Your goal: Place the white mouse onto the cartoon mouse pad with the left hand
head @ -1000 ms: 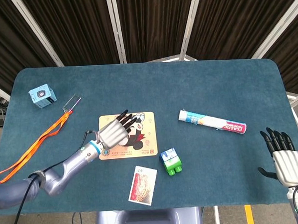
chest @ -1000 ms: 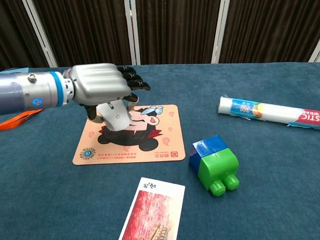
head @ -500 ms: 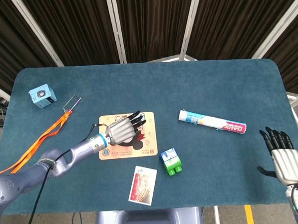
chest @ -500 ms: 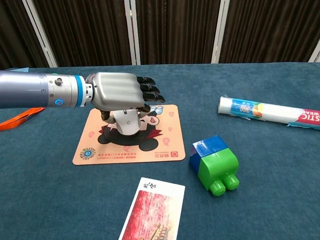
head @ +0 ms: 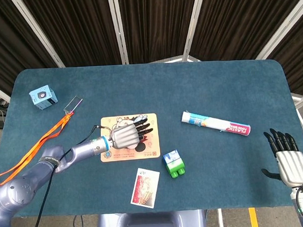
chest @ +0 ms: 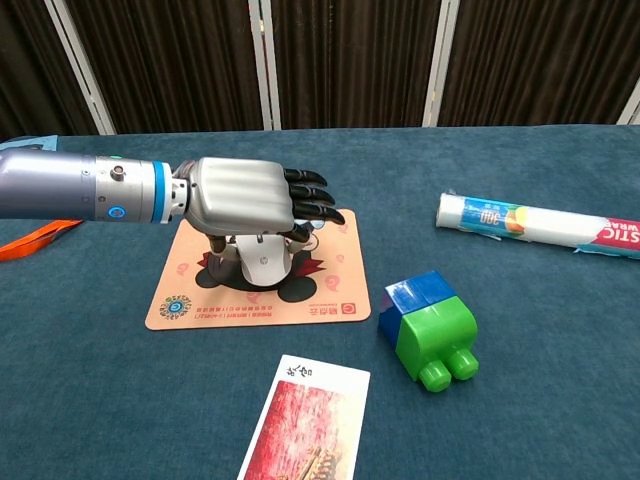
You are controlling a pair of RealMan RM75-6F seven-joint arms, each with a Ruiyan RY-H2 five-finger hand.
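The cartoon mouse pad (head: 144, 150) (chest: 322, 296) lies left of the table's centre. My left hand (head: 126, 135) (chest: 245, 195) is stretched flat over its middle, palm down, and holds the white mouse (chest: 263, 265) beneath it. The mouse's underside looks to be touching the pad on the cartoon figure. From the head view the mouse is hidden under the hand. My right hand (head: 288, 159) is held raised at the table's front right corner, fingers apart and holding nothing; the chest view does not show it.
A green and blue block (head: 173, 163) (chest: 430, 330) sits just right of the pad, with a picture card (head: 145, 187) (chest: 310, 425) in front. A plastic wrap roll (head: 215, 123) (chest: 540, 222) lies to the right. An orange lanyard (head: 36, 147) and a light blue cube (head: 43, 96) are at the left.
My left hand has lowered with the mouse from above the pad's left part down onto its middle, and the forearm has flattened toward the table. The right hand stays put.
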